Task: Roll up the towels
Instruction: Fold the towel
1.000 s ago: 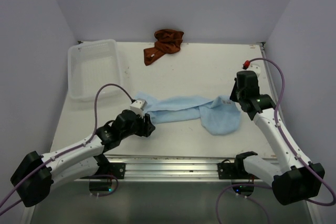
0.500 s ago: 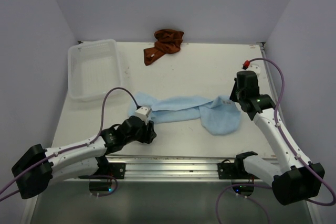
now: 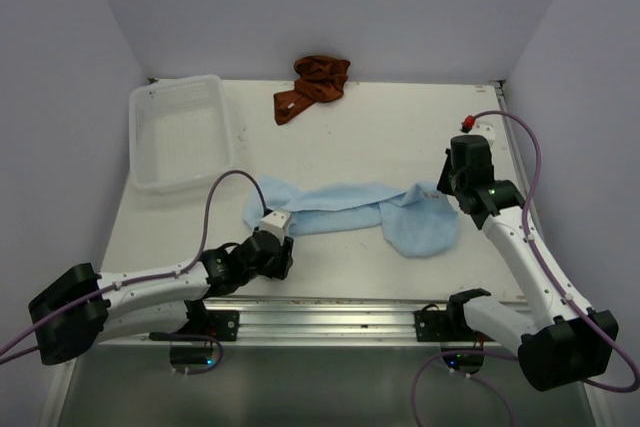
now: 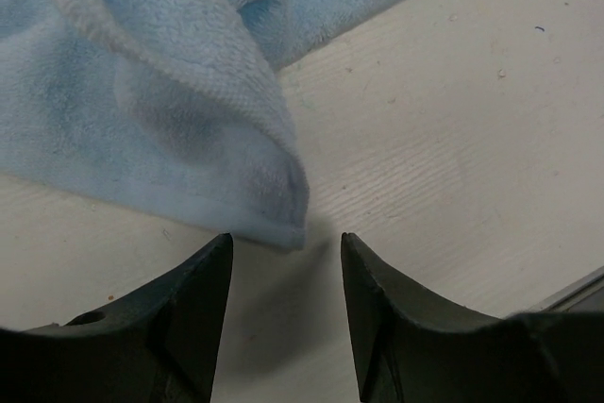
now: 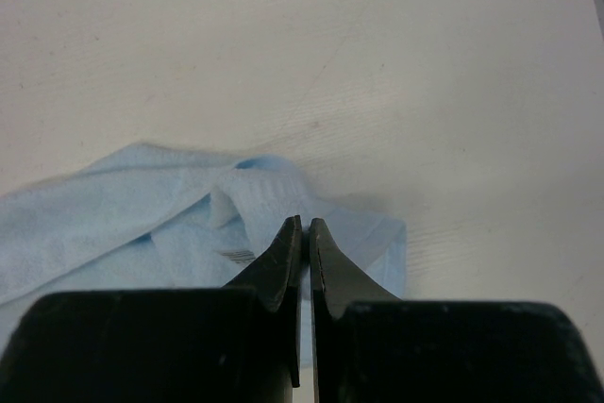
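Observation:
A light blue towel point(image 3: 340, 207) lies stretched out and crumpled across the middle of the table. My left gripper point(image 3: 284, 250) is open and empty, low over the table, just short of the towel's left corner point(image 4: 283, 219), which lies right in front of the fingertips point(image 4: 219, 252). My right gripper point(image 3: 447, 187) is shut and empty, well above the towel's right end; in the right wrist view the jaws point(image 5: 305, 224) are pressed together with the blue towel point(image 5: 113, 224) lying on the table below them. A rust-orange towel point(image 3: 312, 85) lies bunched at the back of the table.
A white plastic basket point(image 3: 175, 82) stands at the back left. A metal rail point(image 3: 320, 312) runs along the table's near edge, close behind my left gripper. Grey walls close in the table on three sides.
My left arm has come down toward the table, close to the towel's left corner. The right arm and the towel's right end have not moved.

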{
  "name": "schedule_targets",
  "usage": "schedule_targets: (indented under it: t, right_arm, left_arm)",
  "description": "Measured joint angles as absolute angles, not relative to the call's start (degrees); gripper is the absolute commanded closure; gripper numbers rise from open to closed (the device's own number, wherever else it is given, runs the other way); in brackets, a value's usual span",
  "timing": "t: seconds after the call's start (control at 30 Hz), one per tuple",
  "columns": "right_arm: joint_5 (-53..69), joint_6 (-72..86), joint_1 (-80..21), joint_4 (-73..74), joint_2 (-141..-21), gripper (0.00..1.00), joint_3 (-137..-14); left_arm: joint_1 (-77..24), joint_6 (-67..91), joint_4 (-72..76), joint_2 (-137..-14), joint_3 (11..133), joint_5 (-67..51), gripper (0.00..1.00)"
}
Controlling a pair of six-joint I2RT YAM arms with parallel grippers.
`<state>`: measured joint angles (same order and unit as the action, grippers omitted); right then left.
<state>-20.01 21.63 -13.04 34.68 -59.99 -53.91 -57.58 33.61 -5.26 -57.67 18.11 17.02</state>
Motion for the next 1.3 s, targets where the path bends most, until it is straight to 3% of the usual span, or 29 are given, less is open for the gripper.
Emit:
schedule_targets:
  t: [0.37,0.93,1.27,1.3]
  right_arm:
    - [-20.0,21.6,-13.0,34.7,-60.0,1.00,-53.9]
    - [-20.0,21.4,-13.0,33.4,-60.0,1.00,-53.2]
    - [-19.9,21.4,-12.6,33.0,-60.1,1.00,-53.1]
    - [-19.8,21.4,-12.6,32.9,-60.1,1.00,-53.1]
  left_arm:
    - [-57.9,33.2,-4.7,-61.1,18.5,18.9,0.53]
    - [-61.6,33.2,-5.7,-65.9,23.2,24.4,0.52]
    - [-61.6,33.4,-7.6,-68.9,24.3,26.9,0.58]
    - [-61.6,33.4,-7.8,-69.1,24.3,26.8,0.63]
